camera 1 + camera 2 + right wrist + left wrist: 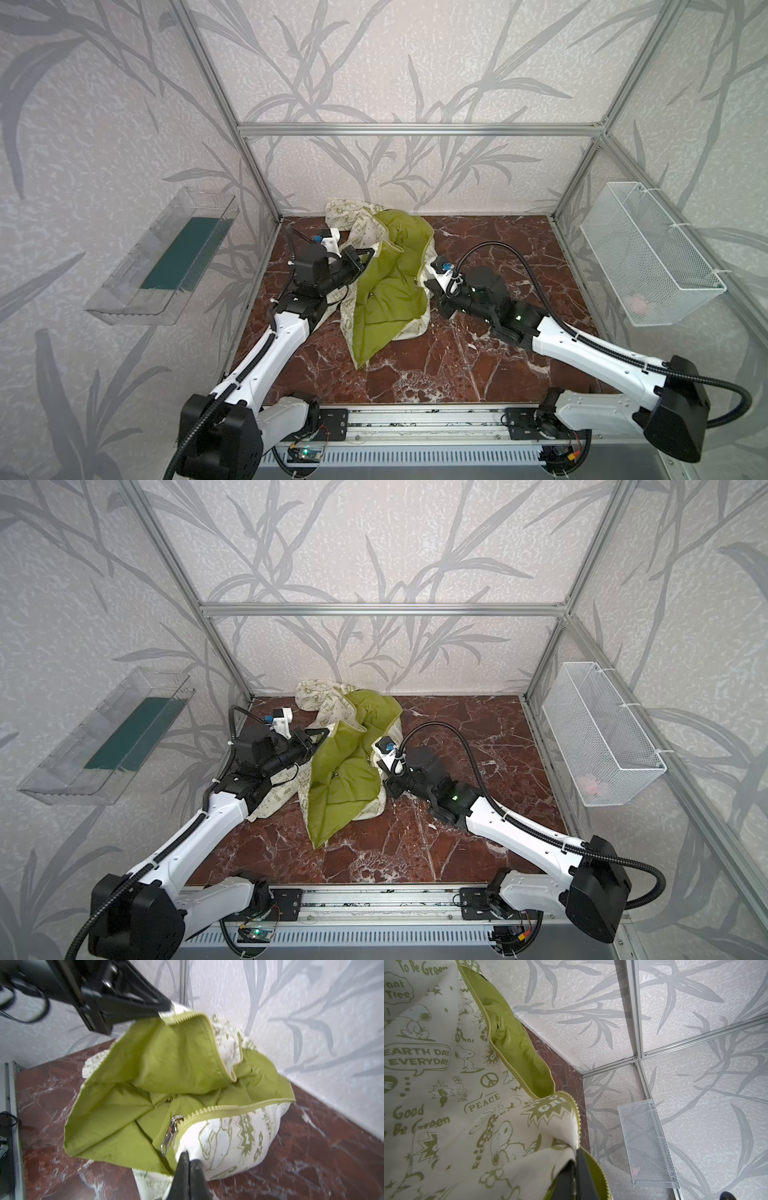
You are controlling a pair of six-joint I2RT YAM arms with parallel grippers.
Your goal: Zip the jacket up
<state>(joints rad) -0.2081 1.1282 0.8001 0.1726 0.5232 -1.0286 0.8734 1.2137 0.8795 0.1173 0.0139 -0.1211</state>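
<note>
The jacket [386,286] [345,771] lies crumpled and open on the marble table near the back wall, its lime-green lining facing up. My left gripper [371,252] [327,732] [576,1159] is shut on the jacket's zipper edge and holds that corner off the table. In the right wrist view the left gripper [164,1008] pinches the top end of a zipper strip. My right gripper [430,287] [384,780] [189,1157] is shut on the cream fabric at the jacket's other front edge. The silver zipper pull [170,1136] hangs just beside its tips. The two zipper halves are apart.
A white wire basket [648,257] [648,1147] hangs on the right wall. A clear plastic tray [162,257] hangs on the left wall. Aluminium frame posts [257,174] stand at the back corners. Bare marble table [457,365] stretches in front of the jacket.
</note>
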